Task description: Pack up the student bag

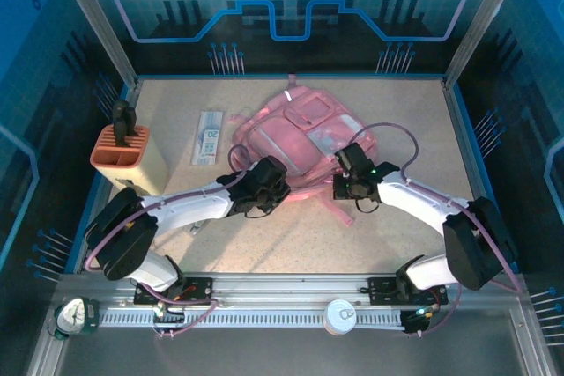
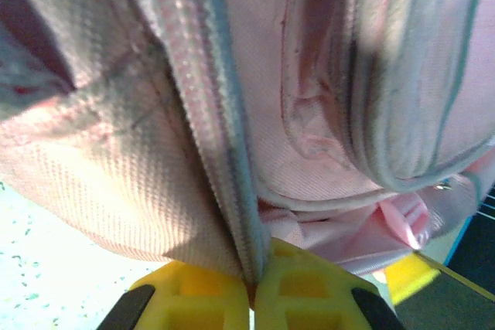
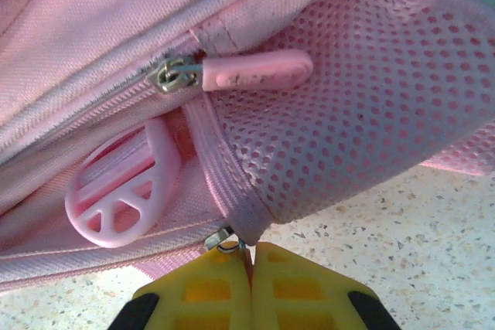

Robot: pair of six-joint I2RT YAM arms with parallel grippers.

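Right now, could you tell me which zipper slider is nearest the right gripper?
The bare metal slider at the tips of the right gripper; the other slider, higher up, carries a pink pull tab.

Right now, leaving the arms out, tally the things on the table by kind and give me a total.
student bag: 1
pen holder: 1
black item standing in the holder: 1
flat white packet: 1
slim grey item: 1
black-capped bottle: 1
Total: 6
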